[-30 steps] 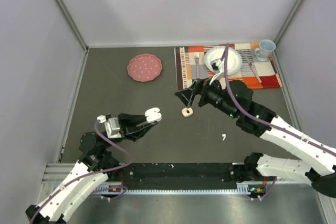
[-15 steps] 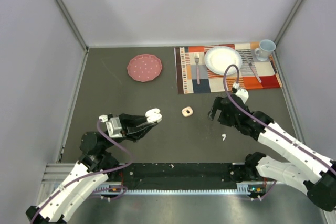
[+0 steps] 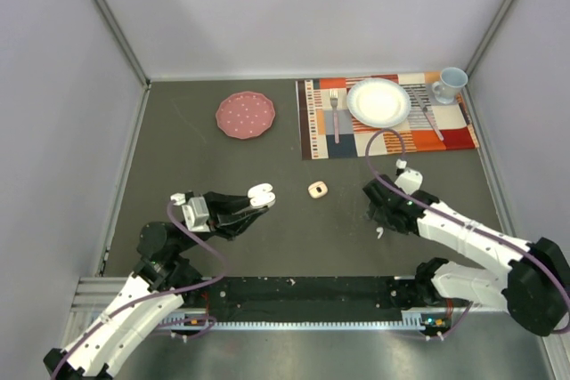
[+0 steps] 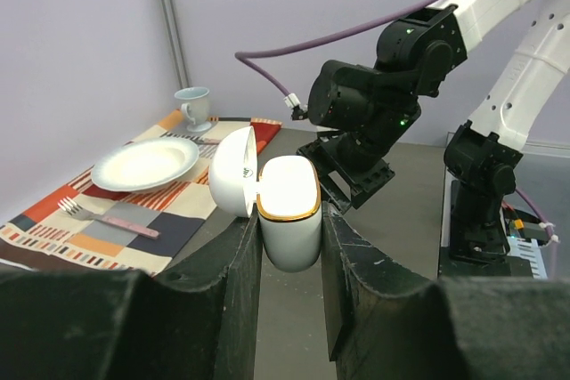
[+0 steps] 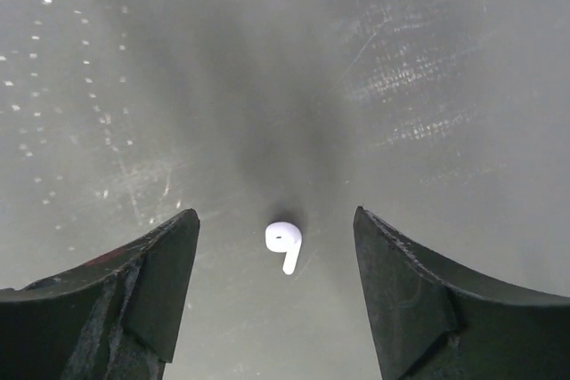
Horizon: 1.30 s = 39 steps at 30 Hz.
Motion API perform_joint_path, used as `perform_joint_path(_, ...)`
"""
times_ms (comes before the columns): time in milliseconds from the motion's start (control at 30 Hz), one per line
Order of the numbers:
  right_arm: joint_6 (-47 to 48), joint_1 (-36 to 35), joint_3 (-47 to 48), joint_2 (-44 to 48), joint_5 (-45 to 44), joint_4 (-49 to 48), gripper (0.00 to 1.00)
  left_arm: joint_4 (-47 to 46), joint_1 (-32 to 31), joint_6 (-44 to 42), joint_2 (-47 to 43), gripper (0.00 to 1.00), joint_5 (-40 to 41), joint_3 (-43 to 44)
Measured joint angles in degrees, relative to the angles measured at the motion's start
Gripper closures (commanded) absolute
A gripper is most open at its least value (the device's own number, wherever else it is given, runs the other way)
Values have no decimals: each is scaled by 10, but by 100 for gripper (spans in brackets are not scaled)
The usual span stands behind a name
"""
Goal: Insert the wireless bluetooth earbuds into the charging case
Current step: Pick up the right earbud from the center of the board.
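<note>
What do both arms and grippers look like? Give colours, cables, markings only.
Left arm and right arm have white shells with black joints and wrists. A purple cable loops from each wrist. The left gripper's fingers and right gripper's fingers are matte black, scuffed wedges. Small green lights glow on the right arm.

earbud [image 5: 283,245] lying between spread right gripper [image 5: 274,216] fingers, gaps each side, small tan object [image 3: 317,190] well apart

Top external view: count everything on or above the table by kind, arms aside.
Plates: 2 (pink plate, white plate)
Cutlery: 2 (fork, second utensil)
Mug: 1
Placemat: 1
Charging case: 1, open, in left gripper
Small beige object: 1
Earbud: 1, between right gripper's open fingers
Total: 9
</note>
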<state>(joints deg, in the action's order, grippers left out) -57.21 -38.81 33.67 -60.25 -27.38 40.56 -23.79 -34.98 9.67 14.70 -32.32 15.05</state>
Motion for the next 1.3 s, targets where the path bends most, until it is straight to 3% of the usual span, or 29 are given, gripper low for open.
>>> perform_joint_path(100, -5, 0, -1, -30, 1, -2, 39, 9, 0, 0, 3, 100, 0, 0)
perform_joint_path(500, 23, 0, -22, -31, 35, -31, 49, 20, 0, -2, 3, 100, 2, 0)
perform_joint_path(1300, 89, 0, -37, -58, 56, -62, 63, 25, 0, -4, 14, 100, 2, 0)
